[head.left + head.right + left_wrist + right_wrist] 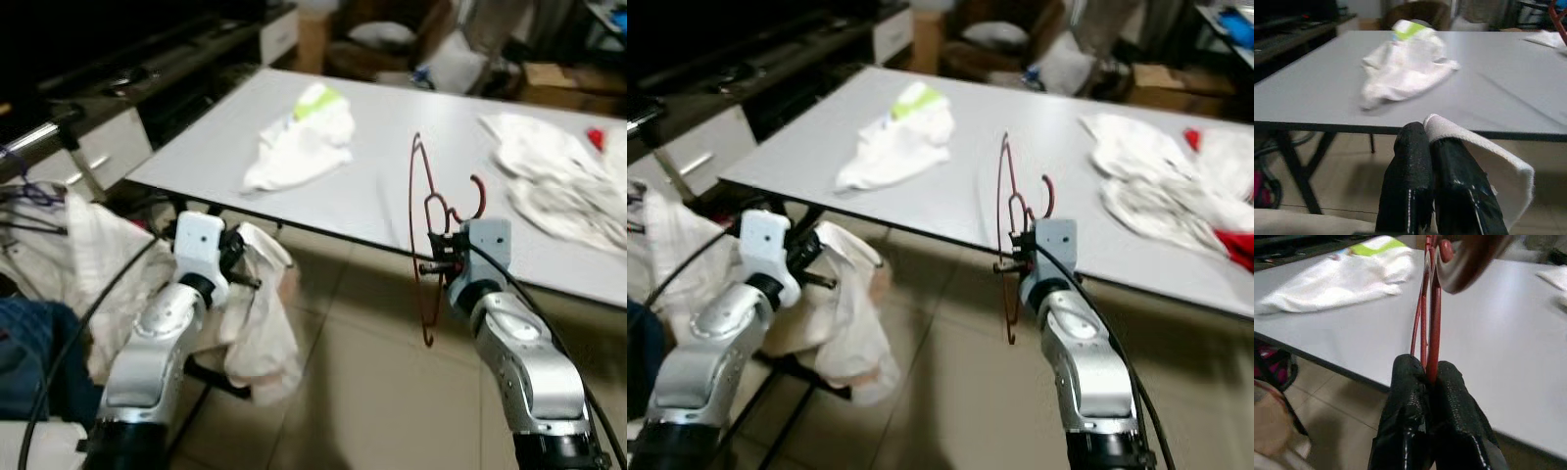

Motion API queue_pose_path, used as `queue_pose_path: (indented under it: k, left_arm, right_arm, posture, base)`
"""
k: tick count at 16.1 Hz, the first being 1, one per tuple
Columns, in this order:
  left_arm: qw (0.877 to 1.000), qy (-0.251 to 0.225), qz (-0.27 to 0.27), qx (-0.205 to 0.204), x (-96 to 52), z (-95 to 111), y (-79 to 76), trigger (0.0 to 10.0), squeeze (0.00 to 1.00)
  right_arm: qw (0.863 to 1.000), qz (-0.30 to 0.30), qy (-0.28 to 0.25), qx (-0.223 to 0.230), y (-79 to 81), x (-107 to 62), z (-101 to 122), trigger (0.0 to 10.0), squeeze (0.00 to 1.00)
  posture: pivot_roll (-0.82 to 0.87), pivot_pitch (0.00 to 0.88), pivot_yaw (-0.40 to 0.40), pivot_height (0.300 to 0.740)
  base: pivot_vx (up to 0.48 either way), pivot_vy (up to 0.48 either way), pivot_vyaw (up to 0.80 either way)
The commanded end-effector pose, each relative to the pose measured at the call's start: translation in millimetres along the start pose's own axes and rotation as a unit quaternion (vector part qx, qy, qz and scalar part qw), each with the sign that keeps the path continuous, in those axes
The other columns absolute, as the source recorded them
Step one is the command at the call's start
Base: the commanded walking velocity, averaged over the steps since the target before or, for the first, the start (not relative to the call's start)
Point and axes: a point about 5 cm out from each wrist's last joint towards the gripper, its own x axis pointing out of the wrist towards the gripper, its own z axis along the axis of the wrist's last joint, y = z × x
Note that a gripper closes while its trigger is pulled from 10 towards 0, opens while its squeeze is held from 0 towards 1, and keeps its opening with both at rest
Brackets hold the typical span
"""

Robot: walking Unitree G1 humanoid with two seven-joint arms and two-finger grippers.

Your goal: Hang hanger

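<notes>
Upright red hanger [428,240] pinched within right end effector [1429,377]

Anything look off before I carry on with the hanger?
Yes: the right gripper pinches the red hanger by its wires, edge-on and upright, its hook beside the wrist. The left gripper grips a white cloth that droops floorward.

Two silver arms, white wrist blocks
Left claw [245,277] and right claw [432,262]: black fingers, textured pads; black cables along both forearms.
</notes>
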Motion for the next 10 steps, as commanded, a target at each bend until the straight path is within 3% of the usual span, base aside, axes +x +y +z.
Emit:
queue_pose_path:
  k: [1, 5, 10]
  left_arm:
    - [1.000, -0.016, 0.011, 0.008, -0.7, 8.4, 7.3, 10.0, 0.00]
    - [1.000, -0.029, -0.001, 0.012, 4.7, 16.2, 6.0, 10.0, 0.00]
    - [0.999, -0.040, -0.009, 0.010, 9.8, 22.8, 4.3, 10.0, 0.00]
  right_arm:
    - [1.000, 0.018, -0.008, 0.005, 8.8, 1.6, 2.4, 10.0, 0.00]
    - [1.000, 0.027, -0.015, -0.001, 6.6, 1.6, 7.6, 10.0, 0.00]
    - [0.999, 0.046, -0.021, -0.008, 6.2, 1.2, 12.8, 10.0, 0.00]
  posture:
    - [-0.03, 0.000, 0.013, 0.740]
    - [-0.04, 0.000, 0.016, 0.740]
    - [-0.05, 0.000, 0.013, 0.740]
  base:
    - [0.364, 0.000, 0.00]
    - [0.365, 0.000, 0.00]
    - [0.365, 0.000, -0.73]
